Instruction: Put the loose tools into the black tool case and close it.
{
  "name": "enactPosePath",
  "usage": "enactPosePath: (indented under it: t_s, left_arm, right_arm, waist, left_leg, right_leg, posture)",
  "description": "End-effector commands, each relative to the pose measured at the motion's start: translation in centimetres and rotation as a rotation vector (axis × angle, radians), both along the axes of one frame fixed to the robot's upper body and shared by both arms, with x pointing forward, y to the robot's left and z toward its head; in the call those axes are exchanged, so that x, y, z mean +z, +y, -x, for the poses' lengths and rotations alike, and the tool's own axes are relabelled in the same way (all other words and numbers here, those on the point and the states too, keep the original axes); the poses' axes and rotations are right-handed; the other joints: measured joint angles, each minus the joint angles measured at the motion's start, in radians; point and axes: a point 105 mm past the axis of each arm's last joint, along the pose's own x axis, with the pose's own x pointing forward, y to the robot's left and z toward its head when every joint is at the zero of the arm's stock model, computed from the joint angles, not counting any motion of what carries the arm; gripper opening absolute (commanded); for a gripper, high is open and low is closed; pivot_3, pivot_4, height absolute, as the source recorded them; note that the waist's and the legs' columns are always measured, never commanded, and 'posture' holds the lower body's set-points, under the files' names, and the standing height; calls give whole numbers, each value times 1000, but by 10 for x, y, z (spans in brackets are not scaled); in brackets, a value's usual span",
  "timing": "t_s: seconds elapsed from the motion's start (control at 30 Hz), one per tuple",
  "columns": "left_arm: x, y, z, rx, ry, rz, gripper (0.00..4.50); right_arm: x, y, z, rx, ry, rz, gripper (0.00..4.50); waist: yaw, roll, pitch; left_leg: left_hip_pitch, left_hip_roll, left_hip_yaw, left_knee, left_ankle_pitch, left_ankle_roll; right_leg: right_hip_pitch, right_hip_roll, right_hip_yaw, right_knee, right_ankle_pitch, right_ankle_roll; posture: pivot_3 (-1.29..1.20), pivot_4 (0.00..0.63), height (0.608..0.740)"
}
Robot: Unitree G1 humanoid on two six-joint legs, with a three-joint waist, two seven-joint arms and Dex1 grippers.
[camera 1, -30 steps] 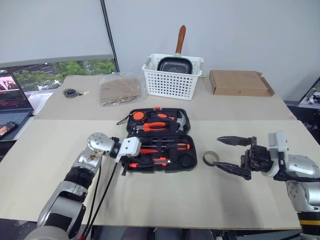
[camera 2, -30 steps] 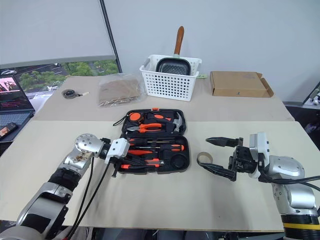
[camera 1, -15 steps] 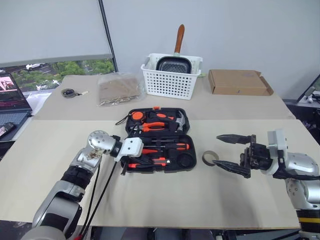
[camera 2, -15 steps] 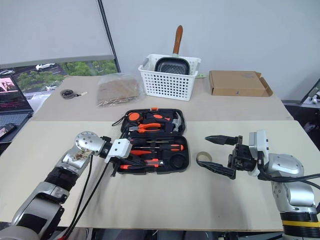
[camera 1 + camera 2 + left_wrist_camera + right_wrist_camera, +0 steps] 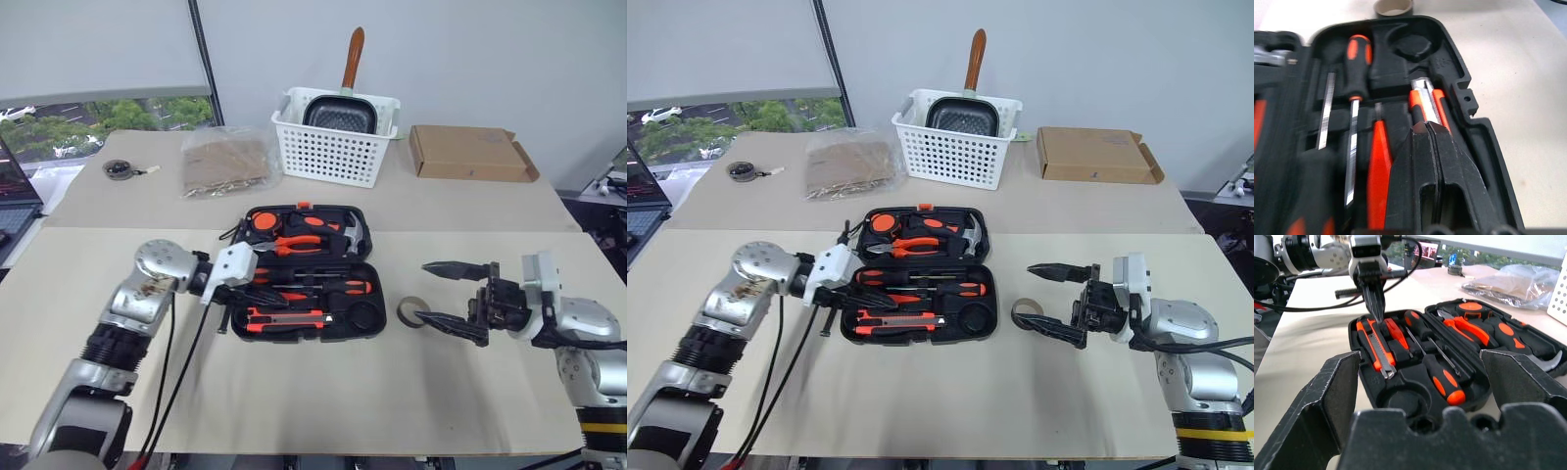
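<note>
Now the case (image 5: 304,274) lies open flat on the bench (image 5: 323,392), its hinge running left to right, so both black plastic halves show their moulded recesses. The left claw (image 5: 257,295) hangs over the near half's left end, fingers pressed together and empty, tips angled down toward the tools. Just beyond those tips lie the knife (image 5: 1426,100), orange and black with a steel strip, and a thin orange tool (image 5: 1378,171), both with their long axes running left to right along the case. Next to them sit two screwdrivers (image 5: 1354,88), lying opposite ways, one with its steel shaft pointing toward the claw, the other with its black-and-orange handle toward it. The far half holds orange-handled pliers (image 5: 299,242) and a hammer (image 5: 355,231).

The right claw (image 5: 446,294) is level, pointing left toward the case, fingers spread wide with nothing between them. One tape roll (image 5: 412,311), a short tan ring, stands between it and the case, near the lower finger.
</note>
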Motion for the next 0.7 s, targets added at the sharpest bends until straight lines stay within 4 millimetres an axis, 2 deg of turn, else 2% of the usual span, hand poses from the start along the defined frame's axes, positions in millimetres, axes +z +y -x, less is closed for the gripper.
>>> enactPosePath:
  t_s: [0.03, 0.23, 0.7]
  left_arm:
    - [7, 12, 4, -3, -22, -65, 23]
    - [-2, 13, 8, -25, 11, -103, 23]
    - [-47, 14, 12, -78, 78, -228, 23]
  right_arm:
    - [5, 3, -1, 14, -42, 4, 4500]
    - [4, 5, -2, 14, -47, -3, 4500]
    - [3, 3, 2, -3, -47, -4, 4500]
  waist:
    - [1, 0, 0]
    - [1, 0, 0]
    - [1, 0, 0]
  left_leg:
    - [0, 0, 0, 0, 0, 0]
    - [1, 0, 0, 1, 0, 0]
    - [3, 0, 1, 1, 0, 0]
  right_leg:
    - [0, 0, 0, 0, 0, 0]
    - [0, 0, 0, 0, -1, 1]
    - [2, 0, 1, 2, -1, 0]
  posture:
    - [0, 150, 700]
    - [0, 150, 700]
    - [0, 150, 700]
